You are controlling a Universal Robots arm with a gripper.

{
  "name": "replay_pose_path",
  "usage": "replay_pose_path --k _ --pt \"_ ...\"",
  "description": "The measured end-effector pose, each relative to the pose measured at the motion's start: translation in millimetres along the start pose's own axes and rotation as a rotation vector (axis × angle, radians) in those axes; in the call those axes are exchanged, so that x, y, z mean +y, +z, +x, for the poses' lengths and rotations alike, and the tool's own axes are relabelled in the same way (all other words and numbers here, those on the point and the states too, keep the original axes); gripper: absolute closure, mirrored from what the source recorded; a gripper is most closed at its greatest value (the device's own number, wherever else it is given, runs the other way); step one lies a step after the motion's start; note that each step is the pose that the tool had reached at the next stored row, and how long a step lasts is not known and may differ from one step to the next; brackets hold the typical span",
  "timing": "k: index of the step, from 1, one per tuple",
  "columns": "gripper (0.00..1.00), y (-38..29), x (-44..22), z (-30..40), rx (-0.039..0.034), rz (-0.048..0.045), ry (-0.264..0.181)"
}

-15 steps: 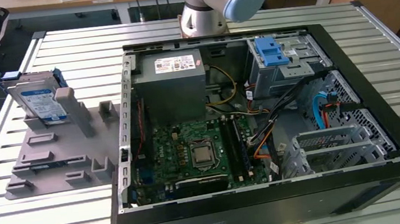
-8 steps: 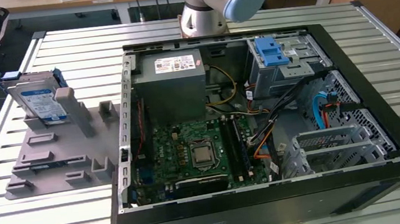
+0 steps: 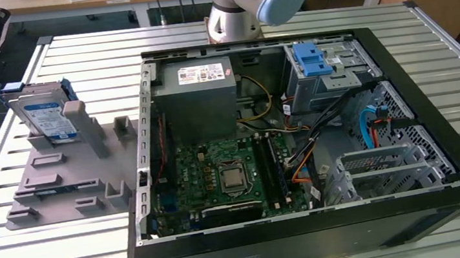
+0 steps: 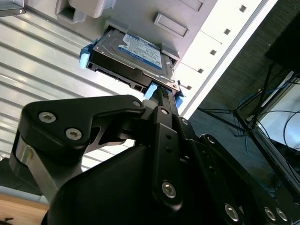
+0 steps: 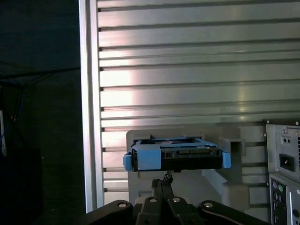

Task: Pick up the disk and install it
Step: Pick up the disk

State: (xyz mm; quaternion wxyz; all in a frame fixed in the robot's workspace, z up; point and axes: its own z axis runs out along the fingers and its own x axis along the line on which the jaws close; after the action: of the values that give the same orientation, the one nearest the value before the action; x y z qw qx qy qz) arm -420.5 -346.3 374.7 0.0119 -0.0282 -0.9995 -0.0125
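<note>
**Gripper (image 5: 166, 178) pinched closed and empty, disk (image 5: 178, 157) standing on edge**

Black linkage bars and bolts of my gripper (image 4: 158, 93) loom right up front in both wrist views. From there my two fingers (image 5: 161, 187) run out side by side, tips pressed together with nothing between them. I have hold of nothing.

Beyond the tips, and in line with them, there's the disk (image 4: 136, 54): silver-grey body, blue-and-white label, blue rails on its sides. It stands on its edge in a slot of the grey stand (image 3: 61, 171), and in the exterior view its label (image 3: 45, 119) faces the camera. From the wrist views I cannot tell whether my tips touch it or hang short of it.

Stand and disk sit on the slatted metal table (image 3: 44, 254), close to its edge on the exterior view's left, toward the corner on the side where my arm (image 3: 241, 1) is mounted. Just beside the stand, across the middle of the table, the computer case (image 3: 312, 240) lies on its side with its panel off. Inside I see a green motherboard (image 3: 218, 176) and a grey power supply (image 3: 198, 97) with a white sticker. A drive cage carrying a blue latch piece (image 3: 313, 61) sits along the case wall nearest my arm's base. The case's rear panel (image 5: 283, 164) sits beside the stand in the first wrist view.
</note>
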Motion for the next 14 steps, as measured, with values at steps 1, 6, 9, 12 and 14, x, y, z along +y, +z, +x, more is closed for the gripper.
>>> replay_pose_path --k 1,6,9,12,14 --pt "0.89 0.0 0.0 0.0 0.0000 0.0000 -0.001" --pt "0.89 0.0 0.0 0.0 0.0002 0.0002 -0.008" --pt "0.89 0.0 0.0 0.0 0.0003 0.0003 -0.013" --pt "0.89 0.0 0.0 0.0 0.0004 0.0004 -0.017" --pt "0.89 0.0 0.0 0.0 0.0005 0.0005 -0.020"
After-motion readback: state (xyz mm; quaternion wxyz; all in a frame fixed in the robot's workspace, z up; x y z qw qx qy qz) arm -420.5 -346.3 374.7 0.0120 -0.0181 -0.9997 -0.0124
